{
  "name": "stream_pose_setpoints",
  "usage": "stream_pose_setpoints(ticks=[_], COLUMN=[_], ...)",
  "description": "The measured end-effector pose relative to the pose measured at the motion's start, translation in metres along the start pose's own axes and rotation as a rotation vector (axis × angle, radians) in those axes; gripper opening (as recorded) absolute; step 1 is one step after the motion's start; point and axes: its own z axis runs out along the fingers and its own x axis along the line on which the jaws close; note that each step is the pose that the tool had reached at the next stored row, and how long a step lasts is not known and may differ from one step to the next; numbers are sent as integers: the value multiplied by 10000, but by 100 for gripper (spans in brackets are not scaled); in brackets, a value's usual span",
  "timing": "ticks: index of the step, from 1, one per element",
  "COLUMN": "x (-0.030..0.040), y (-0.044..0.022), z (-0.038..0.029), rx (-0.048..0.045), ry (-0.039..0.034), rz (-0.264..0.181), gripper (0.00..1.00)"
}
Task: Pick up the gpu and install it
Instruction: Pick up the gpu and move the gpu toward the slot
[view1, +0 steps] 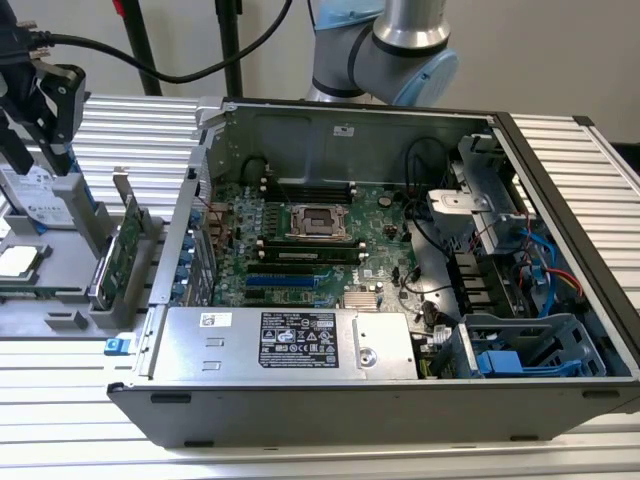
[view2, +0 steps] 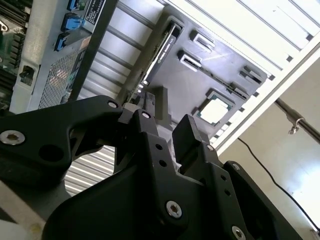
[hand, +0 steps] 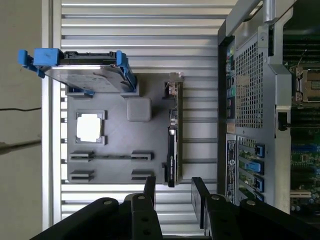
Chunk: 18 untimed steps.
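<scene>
The exterior view looks down at a slant into the open computer case (view1: 350, 400). It is near, so the case takes up most of it. The gray tray (view1: 60, 315) sits at the exterior view's left. The first wrist view looks straight down on the tray, past the gripper (hand: 173, 187). The second wrist view looks at a tilt, with the gripper very close. Both wrist views share the tray, the gpu (hand: 172, 145), the processor chip (hand: 90, 127) and the case's back.

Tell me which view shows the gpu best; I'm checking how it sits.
The exterior view: the gpu stands on edge in the grey holder, green face and metal bracket visible. In both wrist views the gpu is edge-on, a thin dark strip.
</scene>
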Motion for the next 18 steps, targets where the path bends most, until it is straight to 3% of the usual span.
stream_pose_setpoints(ticks=[18], x=[1], y=[-4], z=[59], rx=[0], ry=[0], rz=[0], gripper=[100])
